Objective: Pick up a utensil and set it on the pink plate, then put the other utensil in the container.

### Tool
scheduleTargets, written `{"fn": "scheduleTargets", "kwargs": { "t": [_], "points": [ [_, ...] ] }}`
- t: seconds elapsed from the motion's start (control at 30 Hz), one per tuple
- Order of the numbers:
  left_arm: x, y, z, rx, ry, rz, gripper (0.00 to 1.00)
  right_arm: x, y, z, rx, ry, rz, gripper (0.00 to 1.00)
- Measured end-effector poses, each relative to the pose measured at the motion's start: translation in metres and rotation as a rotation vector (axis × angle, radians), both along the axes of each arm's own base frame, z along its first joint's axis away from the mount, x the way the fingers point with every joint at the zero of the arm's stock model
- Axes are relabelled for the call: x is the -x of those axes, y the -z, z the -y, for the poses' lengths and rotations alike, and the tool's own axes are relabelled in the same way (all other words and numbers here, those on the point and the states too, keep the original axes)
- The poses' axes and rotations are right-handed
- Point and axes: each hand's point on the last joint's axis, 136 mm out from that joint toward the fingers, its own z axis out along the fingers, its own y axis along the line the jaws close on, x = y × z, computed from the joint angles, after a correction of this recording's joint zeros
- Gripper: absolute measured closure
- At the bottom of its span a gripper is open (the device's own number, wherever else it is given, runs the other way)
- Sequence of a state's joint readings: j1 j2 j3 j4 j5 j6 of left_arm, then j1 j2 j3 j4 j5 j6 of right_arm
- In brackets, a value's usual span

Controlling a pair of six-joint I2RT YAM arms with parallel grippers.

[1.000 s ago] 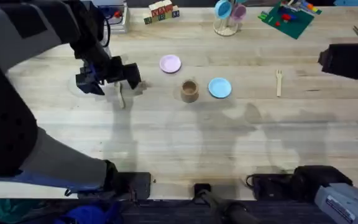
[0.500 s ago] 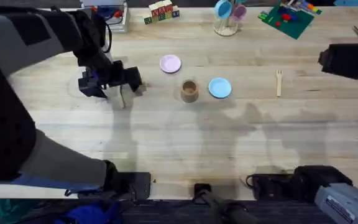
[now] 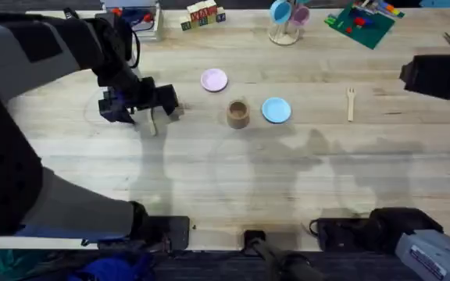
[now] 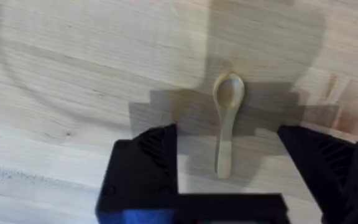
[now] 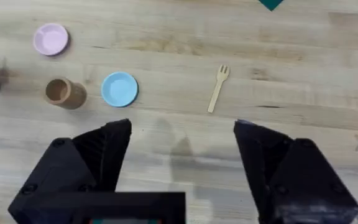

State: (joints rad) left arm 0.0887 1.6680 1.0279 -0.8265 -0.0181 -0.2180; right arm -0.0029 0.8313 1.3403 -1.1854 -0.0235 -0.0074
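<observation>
Spoon (image 4: 227, 123) lies flat on the worktop (image 4: 55, 93) between the spread fingers of the left gripper (image 4: 229, 162); right gripper (image 5: 182, 155) gapes too, fork (image 5: 217, 88) beyond it.

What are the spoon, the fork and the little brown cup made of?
The spoon looks like pale, unpainted wood: matte, with a faint grain and no shine. The fork has the same pale matte tan, so probably wood too, though it is too small to show grain. The cup looks like darker brown wood, but it could be cork or wood-coloured plastic.
</observation>
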Motion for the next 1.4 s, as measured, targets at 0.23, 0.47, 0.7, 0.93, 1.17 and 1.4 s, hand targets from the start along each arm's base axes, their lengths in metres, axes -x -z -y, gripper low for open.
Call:
{"fn": "scheduleTargets", "kwargs": {
  "t": [0.23, 0.47, 0.7, 0.93, 1.17, 1.4],
  "points": [
    [-0.001, 0.000, 0.003, 0.011, -0.002, 0.005, 0.858, 0.000, 0.000, 0.000, 0.000, 0.000, 0.000, 0.005],
    [-0.001, -0.001, 0.003, 0.014, -0.002, 0.007, 0.950, 0.000, 0.000, 0.000, 0.000, 0.000, 0.000, 0.005],
    [0.009, -0.002, 0.003, 0.011, -0.002, -0.038, 0.959, 0.000, 0.000, 0.000, 0.000, 0.000, 0.000, 0.005],
    [0.008, -0.025, 0.002, 0.004, 0.006, -0.063, 0.960, 0.000, 0.000, 0.000, 0.000, 0.000, -0.001, 0.005],
    [-0.008, -0.094, 0.001, -0.012, 0.062, 0.037, 0.960, 0.000, 0.000, 0.000, 0.000, 0.000, 0.000, 0.005],
    [-0.025, -0.162, 0.030, -0.034, 0.238, 0.137, 0.960, 0.000, 0.000, 0.000, 0.000, 0.000, 0.000, 0.006]
  ]
}}
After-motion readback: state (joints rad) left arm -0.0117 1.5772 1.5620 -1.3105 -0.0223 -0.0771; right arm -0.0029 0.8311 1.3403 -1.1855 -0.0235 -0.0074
